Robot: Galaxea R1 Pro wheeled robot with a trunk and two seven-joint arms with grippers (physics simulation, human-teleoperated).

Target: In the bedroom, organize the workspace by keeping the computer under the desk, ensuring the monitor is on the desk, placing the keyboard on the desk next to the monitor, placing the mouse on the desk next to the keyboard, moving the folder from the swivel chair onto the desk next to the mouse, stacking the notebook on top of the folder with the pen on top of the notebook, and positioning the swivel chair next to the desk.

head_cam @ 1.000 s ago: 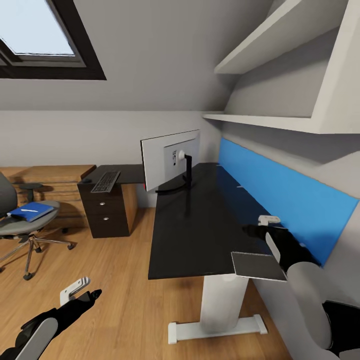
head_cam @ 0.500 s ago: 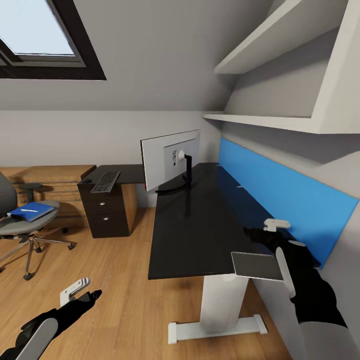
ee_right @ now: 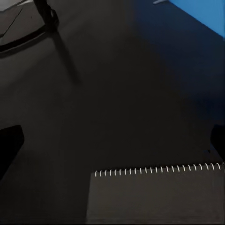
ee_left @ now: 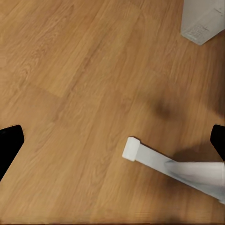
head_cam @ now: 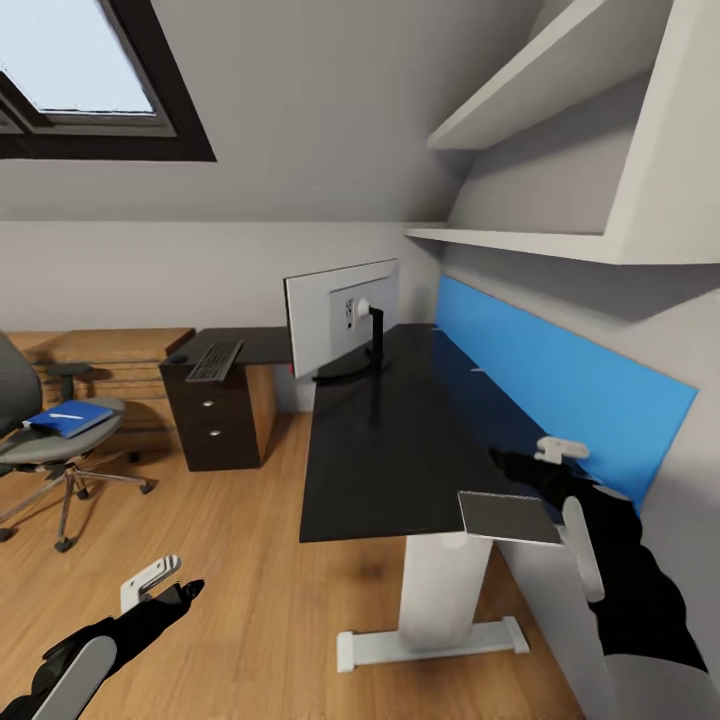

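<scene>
The black desk (head_cam: 385, 450) carries the monitor (head_cam: 335, 322), white back towards me. The keyboard (head_cam: 214, 360) and small mouse (head_cam: 178, 357) lie on its far wing above the drawers. At the desk's near right corner lies the dark notebook (head_cam: 508, 516), spiral edge showing (ee_right: 154, 194). My right gripper (head_cam: 530, 456) hovers open just behind it, empty. On the swivel chair (head_cam: 30, 450) at the left rests the blue folder (head_cam: 70, 418) with the white pen (head_cam: 66, 414) on it. My left gripper (head_cam: 165, 588) hangs open over the floor. A pale box corner (ee_left: 204, 18), apparently the computer, shows beyond the desk's white foot (ee_left: 136, 151).
A blue panel (head_cam: 560, 390) lines the wall behind the desk, with white shelves (head_cam: 520, 240) above. A wooden chest (head_cam: 110, 370) stands behind the chair. Wood floor (head_cam: 230, 560) stretches between me, the chair and the desk's white leg (head_cam: 440, 590).
My right gripper has drifted a little towards the blue panel and its forearm has drawn back and down. The notebook stays on the desk corner. The view has shifted slightly.
</scene>
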